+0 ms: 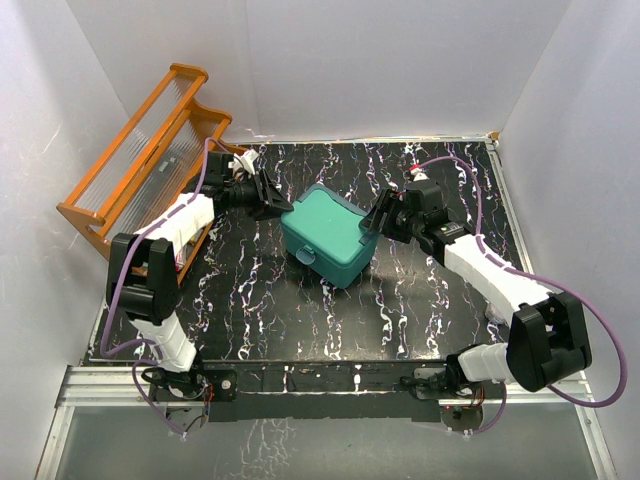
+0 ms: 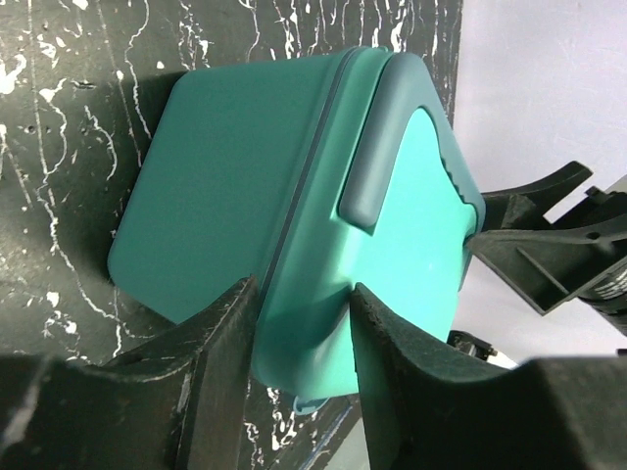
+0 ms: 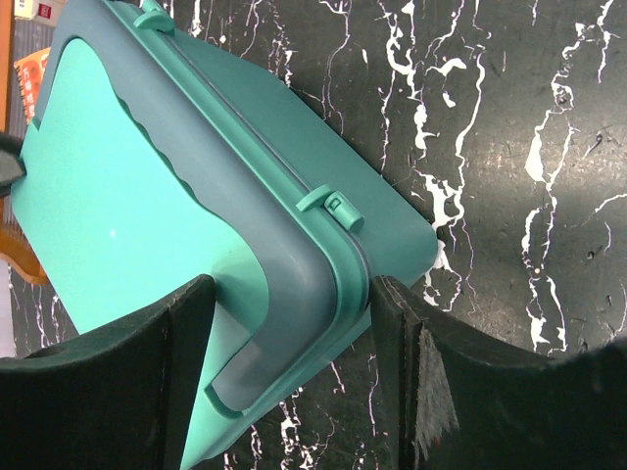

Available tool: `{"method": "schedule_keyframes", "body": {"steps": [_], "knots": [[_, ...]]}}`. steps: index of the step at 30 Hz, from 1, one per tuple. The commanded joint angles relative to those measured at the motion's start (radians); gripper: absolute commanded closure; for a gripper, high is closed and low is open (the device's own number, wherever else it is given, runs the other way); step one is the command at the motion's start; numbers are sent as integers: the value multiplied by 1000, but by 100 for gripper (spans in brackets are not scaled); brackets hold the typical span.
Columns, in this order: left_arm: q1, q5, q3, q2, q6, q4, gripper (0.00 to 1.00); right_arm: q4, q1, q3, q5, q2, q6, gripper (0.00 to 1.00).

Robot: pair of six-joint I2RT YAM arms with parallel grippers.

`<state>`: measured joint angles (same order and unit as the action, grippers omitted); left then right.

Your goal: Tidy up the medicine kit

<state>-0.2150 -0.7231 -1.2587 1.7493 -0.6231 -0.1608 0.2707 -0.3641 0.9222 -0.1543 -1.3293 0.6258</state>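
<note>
The medicine kit [image 1: 325, 235] is a teal box with its lid down, standing at an angle in the middle of the black marbled table. My left gripper [image 1: 275, 200] is at its left corner. In the left wrist view the jaws [image 2: 302, 289] straddle that corner of the kit [image 2: 245, 166], and both pads touch it. My right gripper [image 1: 372, 220] is at the opposite corner. In the right wrist view its jaws [image 3: 292, 284] are closed across the lid edge of the kit [image 3: 127, 196], one pad on the lid top, the other on the rim. A latch [image 3: 333, 206] sticks out open at the front.
An orange wooden tiered rack [image 1: 140, 160] leans at the back left, close behind my left arm. White walls enclose the table on three sides. My right gripper also shows past the kit in the left wrist view [image 2: 549, 235].
</note>
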Motion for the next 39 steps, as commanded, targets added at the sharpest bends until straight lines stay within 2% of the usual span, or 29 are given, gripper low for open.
{"method": "schedule_keyframes", "body": {"steps": [1, 7, 11, 16, 21, 24, 26, 27, 29, 32, 34, 39], "knots": [[-32, -99, -69, 80, -51, 44, 62, -17, -32, -47, -109, -6, -63, 47], [-73, -145, -143, 183, -149, 158, 64, 16, -31, -54, 24, 32, -38, 48], [-96, -107, -197, 220, -163, 163, 64, 15, -33, -73, 47, 56, -19, 48], [-97, 21, -274, 236, -111, 42, 60, -15, -35, -115, -20, 99, -53, 49], [-74, 297, -355, 196, -53, -194, 46, 32, -35, -106, 21, 131, -59, 49], [-58, 381, -288, 91, -53, -191, 29, 72, -33, -67, 67, 135, -45, 46], [-55, 397, -176, -8, -59, -131, 7, 121, -33, -16, 114, 128, -44, 43], [-54, 411, -108, -88, -83, -90, 2, 156, -33, 25, 139, 122, -44, 43], [-51, 437, 8, -179, -126, -25, 1, 198, -32, 90, 193, 113, -50, 39], [-46, 421, 103, -282, -153, -1, 1, 244, -30, 170, 238, 94, -78, 31], [-46, 391, 153, -324, -171, 15, 1, 251, -30, 213, 231, 76, -118, 26], [-47, 342, 323, -454, -265, 160, 1, 264, -29, 318, 158, 6, -217, 22]]}}
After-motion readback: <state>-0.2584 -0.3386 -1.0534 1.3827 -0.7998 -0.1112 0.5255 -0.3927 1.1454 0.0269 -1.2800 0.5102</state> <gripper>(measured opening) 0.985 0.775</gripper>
